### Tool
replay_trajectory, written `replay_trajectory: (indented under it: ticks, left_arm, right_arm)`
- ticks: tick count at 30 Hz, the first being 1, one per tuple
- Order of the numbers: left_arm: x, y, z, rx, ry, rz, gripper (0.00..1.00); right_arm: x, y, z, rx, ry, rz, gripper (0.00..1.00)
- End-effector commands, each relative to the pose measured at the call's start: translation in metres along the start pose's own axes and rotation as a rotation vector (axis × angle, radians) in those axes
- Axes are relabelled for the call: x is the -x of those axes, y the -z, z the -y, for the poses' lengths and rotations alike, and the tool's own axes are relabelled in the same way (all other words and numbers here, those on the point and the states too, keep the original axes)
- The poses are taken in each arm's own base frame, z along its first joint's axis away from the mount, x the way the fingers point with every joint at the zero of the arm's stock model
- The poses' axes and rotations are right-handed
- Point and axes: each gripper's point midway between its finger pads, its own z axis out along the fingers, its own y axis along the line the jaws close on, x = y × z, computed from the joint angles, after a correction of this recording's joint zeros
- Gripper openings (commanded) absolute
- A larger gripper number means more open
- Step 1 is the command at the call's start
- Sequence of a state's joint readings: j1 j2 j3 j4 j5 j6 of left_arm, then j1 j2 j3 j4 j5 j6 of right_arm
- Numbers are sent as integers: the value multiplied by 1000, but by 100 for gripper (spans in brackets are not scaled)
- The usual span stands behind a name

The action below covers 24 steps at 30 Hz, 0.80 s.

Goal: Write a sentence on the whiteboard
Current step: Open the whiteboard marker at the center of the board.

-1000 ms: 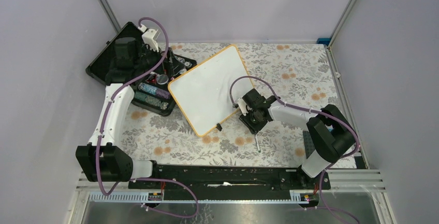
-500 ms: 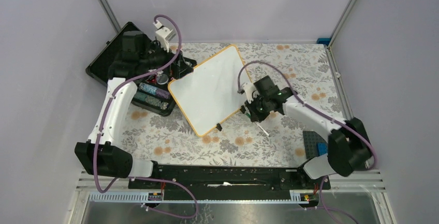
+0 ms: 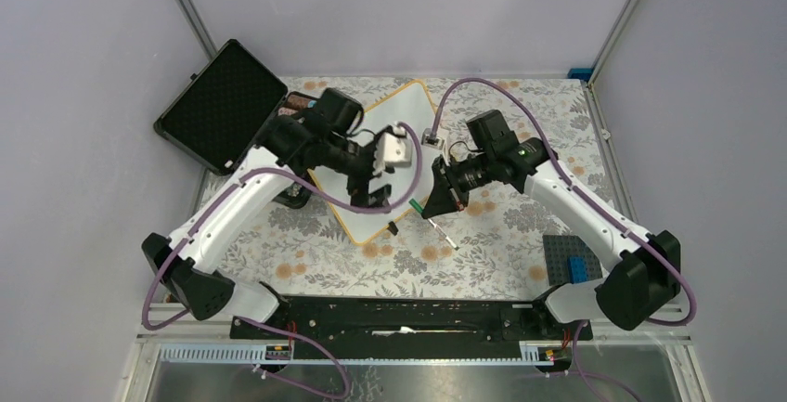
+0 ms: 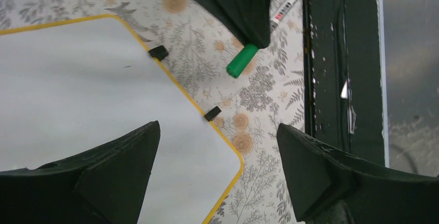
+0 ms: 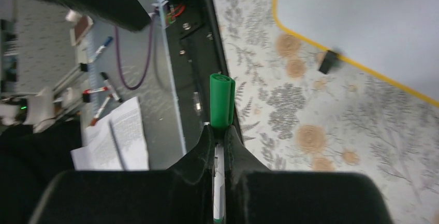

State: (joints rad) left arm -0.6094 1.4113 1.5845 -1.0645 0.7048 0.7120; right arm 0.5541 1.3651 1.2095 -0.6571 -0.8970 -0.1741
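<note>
Right gripper (image 5: 220, 131) is clenched on the marker (image 5: 222, 100) barrel, green cap outward (cap not yet removed), presumably so the left gripper (image 4: 217, 128), spread wide above the whiteboard (image 4: 77, 79), can pull it off. Whiteboard lies blank on the surface (image 3: 501, 235) between both arms.

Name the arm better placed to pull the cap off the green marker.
Left. The right hand is shut on the marker, its green cap sticking out free. The left hand is open and empty above the whiteboard, with the cap just ahead of it.
</note>
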Motion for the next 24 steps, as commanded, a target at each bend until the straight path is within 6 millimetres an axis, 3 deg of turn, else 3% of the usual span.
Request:
replay_trajectory:
  ticks: [1, 8, 16, 21, 24]
  left_arm:
    - [-11, -14, 25, -73, -193, -160, 91]
    - [-7, -40, 46, -106, -349, -257, 81]
    - [-11, -53, 60, -98, -386, -287, 44]
    - [-6, -54, 68, -120, -360, -249, 34]
    - [-10, -54, 71, -133, -356, -251, 16]
  right_arm:
    - [-3, -2, -43, 222, -78, -27, 0]
    - [-12, -15, -57, 278, -96, -74, 0]
    - [-9, -18, -61, 332, -159, -89, 0]
    - [-7, -19, -63, 366, -180, -92, 0]
    - [-7, -19, -64, 372, -182, -90, 0]
